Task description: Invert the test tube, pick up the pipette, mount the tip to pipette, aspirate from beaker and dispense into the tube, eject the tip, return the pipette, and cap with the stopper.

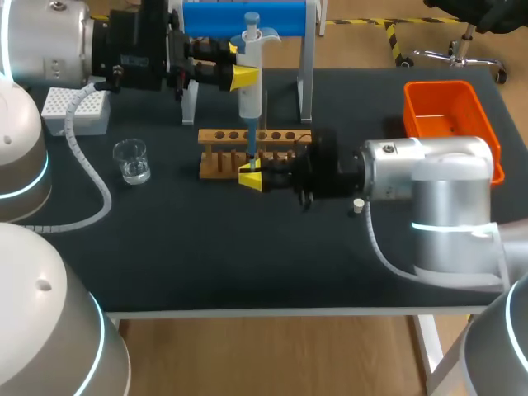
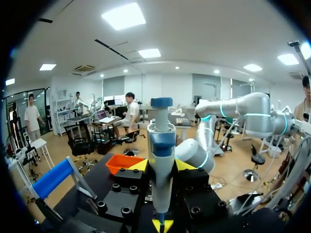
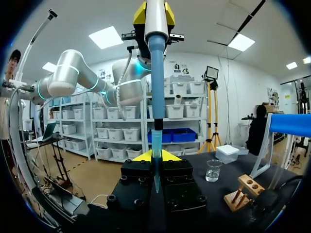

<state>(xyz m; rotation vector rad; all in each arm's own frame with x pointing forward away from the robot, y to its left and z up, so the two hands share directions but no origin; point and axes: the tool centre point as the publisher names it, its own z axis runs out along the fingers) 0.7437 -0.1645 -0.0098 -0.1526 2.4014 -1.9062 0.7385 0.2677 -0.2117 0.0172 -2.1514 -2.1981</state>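
While the left gripper (image 1: 245, 77) clamps the pipette (image 1: 250, 97) upright over the pipette tip clasped by the right gripper (image 1: 252, 178) at the rack's (image 1: 216, 135) near side, sideways drift could spill the liquid.

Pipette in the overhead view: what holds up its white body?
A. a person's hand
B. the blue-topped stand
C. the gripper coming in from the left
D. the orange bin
C: the left gripper clamps the pipette around its white body, with a yellow tip on each side.
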